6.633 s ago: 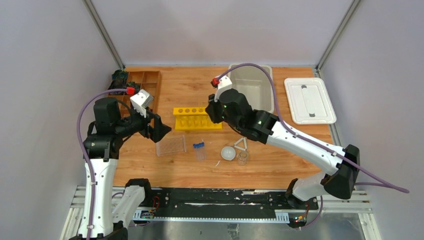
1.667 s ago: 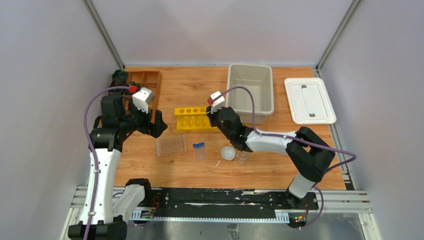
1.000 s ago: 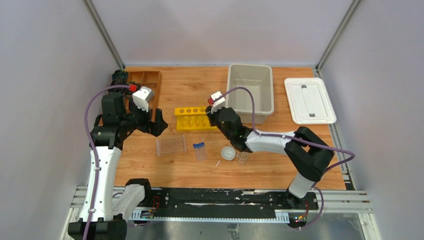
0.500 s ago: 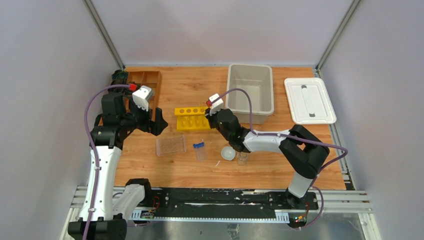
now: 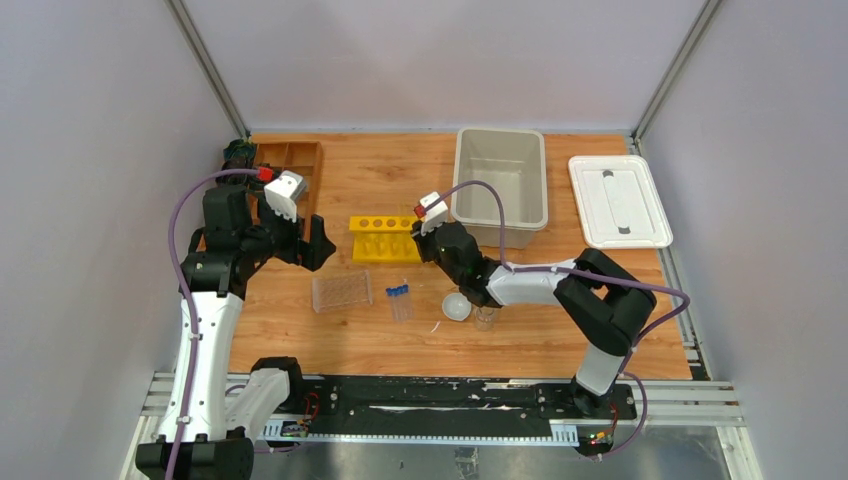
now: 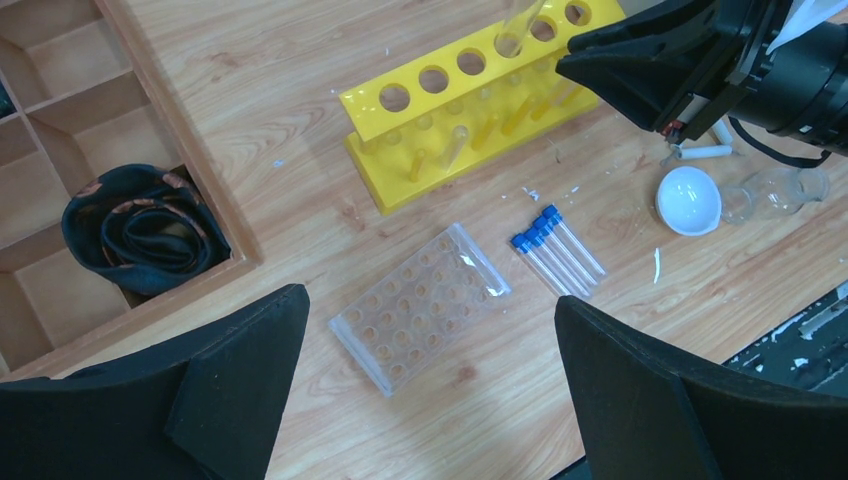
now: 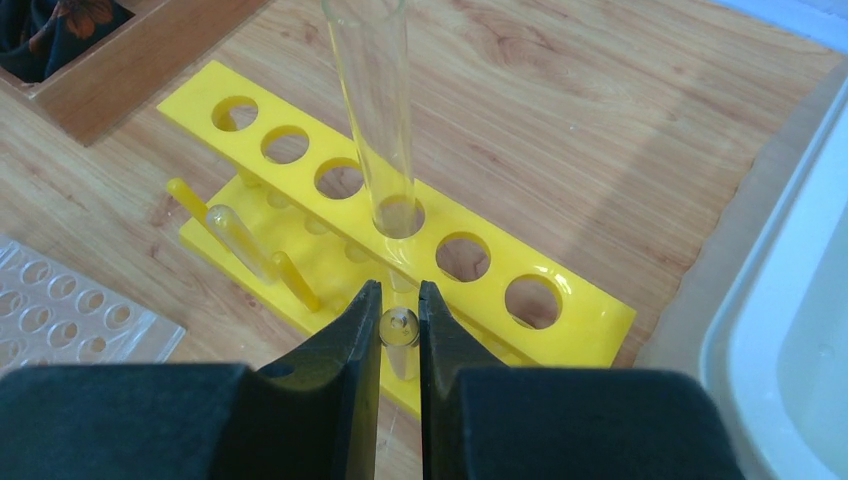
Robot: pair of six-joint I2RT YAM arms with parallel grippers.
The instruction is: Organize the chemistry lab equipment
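Right wrist view: the right gripper [image 7: 400, 300] is seen with its fingers pressed together on a small clear tube [image 7: 400, 326], of which only the rounded end is shown between the fingertips. The pinch is held just over the long edge of the yellow rack [image 7: 560, 310] that faces the arms. Whether the tube rests on the rack cannot be told. A tall clear tube [image 7: 375, 110] is stood upright in the rack's third hole from the end nearest the grey bin [image 5: 462, 185]. A short clear tube [image 7: 238, 240] is leaned on the rack's lower tier.

In the left wrist view, the left gripper [image 6: 428, 310] is held above the table with its jaws spread wide and nothing between them. It is kept well apart from the rack, on the side of the wooden tray [image 6: 190, 140].

A clear plastic rack [image 5: 342, 291] is laid flat near the yellow rack, on the arms' side. The blue-capped tubes [image 6: 556, 250] are laid side by side just beside it. A white bowl [image 6: 688, 200] and a glass beaker [image 6: 775, 192] are set close together, further from the yellow rack towards the right arm's base.

A dark rolled item [image 6: 140, 230] is kept in one compartment of the wooden tray. A white lid [image 5: 620, 200] is laid beyond the grey bin, well apart from the yellow rack.
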